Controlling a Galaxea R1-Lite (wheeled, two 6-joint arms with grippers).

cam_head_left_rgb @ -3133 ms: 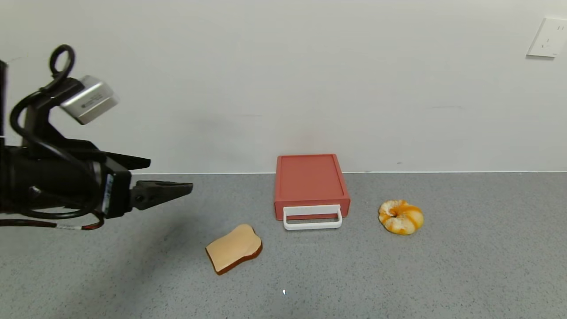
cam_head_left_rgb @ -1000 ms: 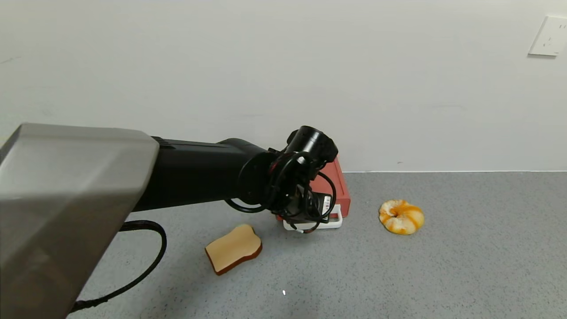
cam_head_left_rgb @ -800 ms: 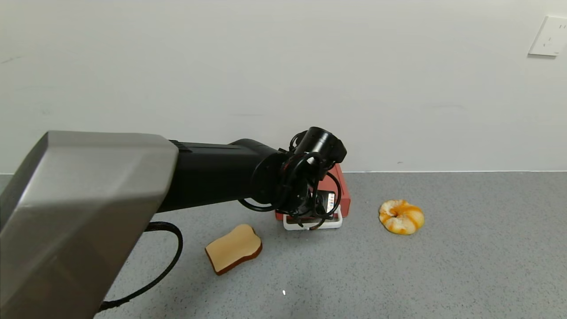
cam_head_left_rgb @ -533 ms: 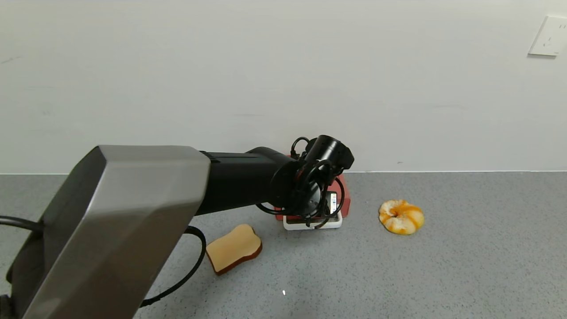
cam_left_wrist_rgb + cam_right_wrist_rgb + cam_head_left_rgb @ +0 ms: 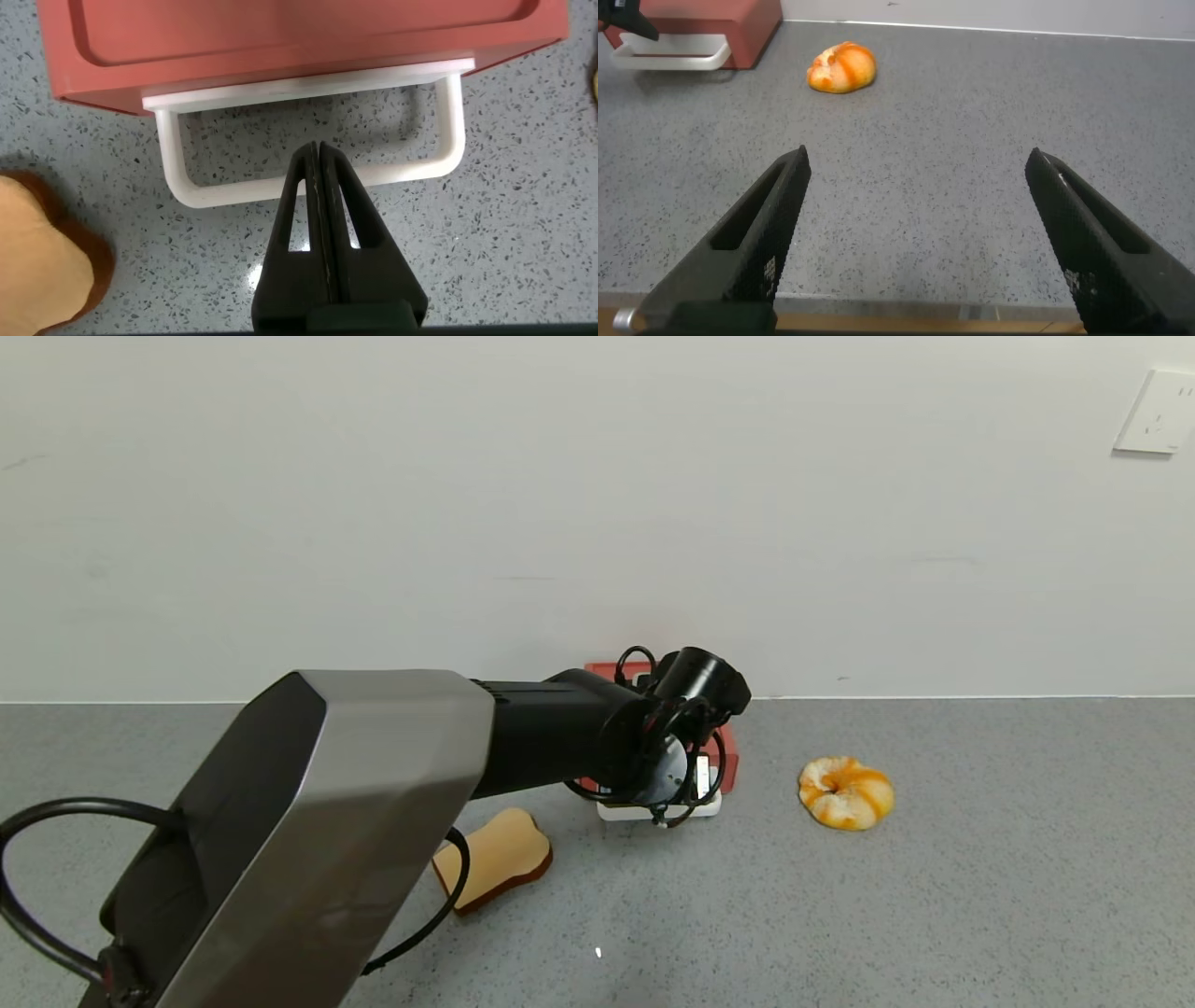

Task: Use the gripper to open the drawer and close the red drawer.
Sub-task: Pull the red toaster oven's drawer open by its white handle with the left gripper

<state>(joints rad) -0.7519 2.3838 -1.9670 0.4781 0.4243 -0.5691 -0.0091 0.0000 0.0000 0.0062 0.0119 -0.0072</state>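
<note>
The red drawer [image 5: 299, 42] sits at the back edge of the counter [image 5: 934, 896], against the wall, and looks fully pushed in; opening and closing both remain to be done. The left claw [image 5: 320, 154] has its fingers pressed together, holding nothing, the tips poised over the front bar of the white handle [image 5: 448, 140]; contact cannot be confirmed. The right claw [image 5: 915, 163] is spread wide and idle, well apart from the drawer, toward the counter's front edge.
</note>
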